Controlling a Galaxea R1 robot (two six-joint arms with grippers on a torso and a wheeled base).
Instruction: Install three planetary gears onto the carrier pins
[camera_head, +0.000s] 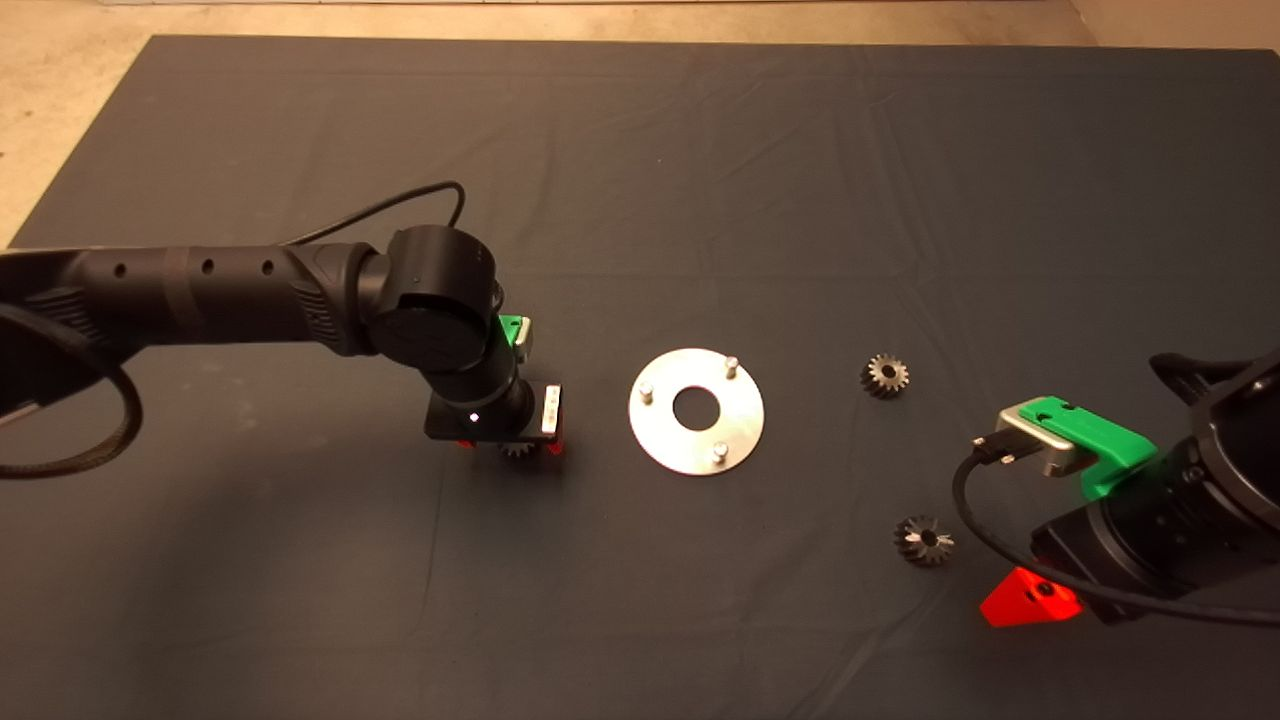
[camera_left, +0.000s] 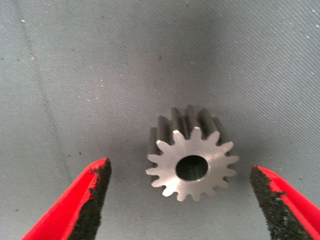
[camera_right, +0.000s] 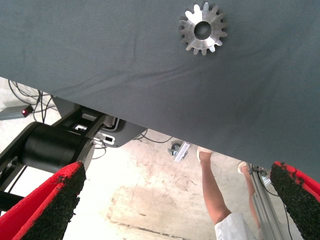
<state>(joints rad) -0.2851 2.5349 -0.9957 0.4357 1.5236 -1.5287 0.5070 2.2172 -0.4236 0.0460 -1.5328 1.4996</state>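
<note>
Red fingers (camera_left: 80, 205) of the left gripper (camera_left: 182, 200) stand wide apart around a planetary gear (camera_left: 192, 160), touching neither flank. That gear lies flat on the dark mat (camera_head: 700, 160), bore upward, left of the round disc (camera_head: 665, 440) whose three carrier pins (camera_head: 731, 365) stand bare. Two more gears (camera_head: 884, 376) (camera_head: 924, 540) lie right of it. Open mat surrounds everything. At the lower right edge, the right gripper (camera_right: 175, 205) waits, gaping, empty.
</note>
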